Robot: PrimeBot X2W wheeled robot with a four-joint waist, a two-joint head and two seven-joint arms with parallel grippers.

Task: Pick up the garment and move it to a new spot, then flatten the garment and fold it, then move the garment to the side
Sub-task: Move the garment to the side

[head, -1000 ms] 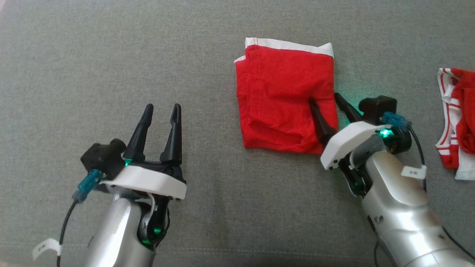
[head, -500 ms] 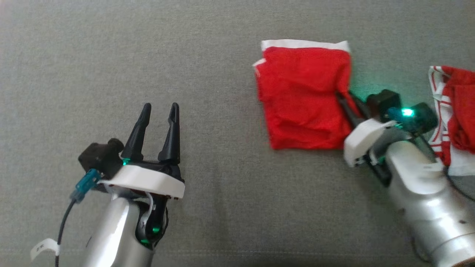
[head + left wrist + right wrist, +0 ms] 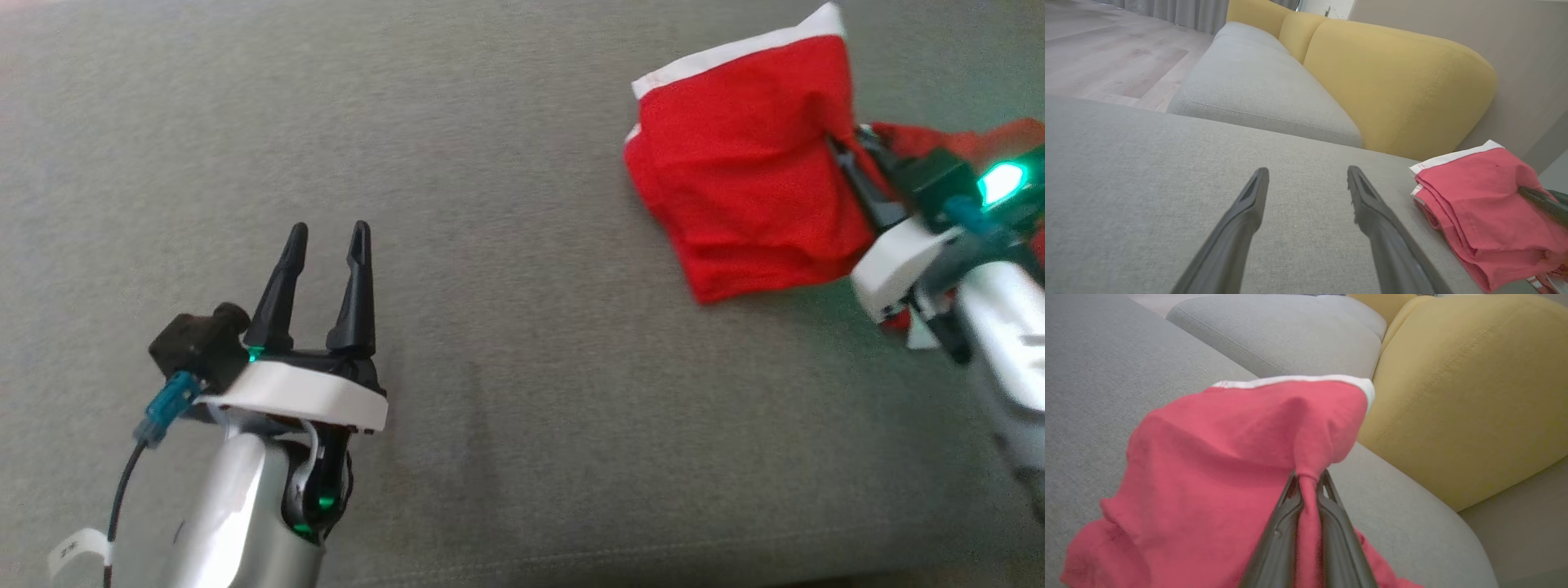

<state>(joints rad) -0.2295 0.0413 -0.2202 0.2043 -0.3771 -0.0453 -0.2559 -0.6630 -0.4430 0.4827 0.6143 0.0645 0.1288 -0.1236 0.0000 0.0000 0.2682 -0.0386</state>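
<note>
Rightward across the grey cushion (image 3: 522,245) goes the folded red garment (image 3: 743,188) since 1 second ago, so that it now sits tilted at the upper right, just beside a 2nd red garment (image 3: 1008,133); the right gripper (image 3: 845,155), which then had its fingers spread at the cloth's right edge, is now clamped on a bunched pinch of that edge. The left gripper (image 3: 326,233) hovers over bare cushion at the lower left, its 2 fingers spread with nothing between them, well apart from the garment; a yellow backrest (image 3: 1461,396) rises beyond.
</note>
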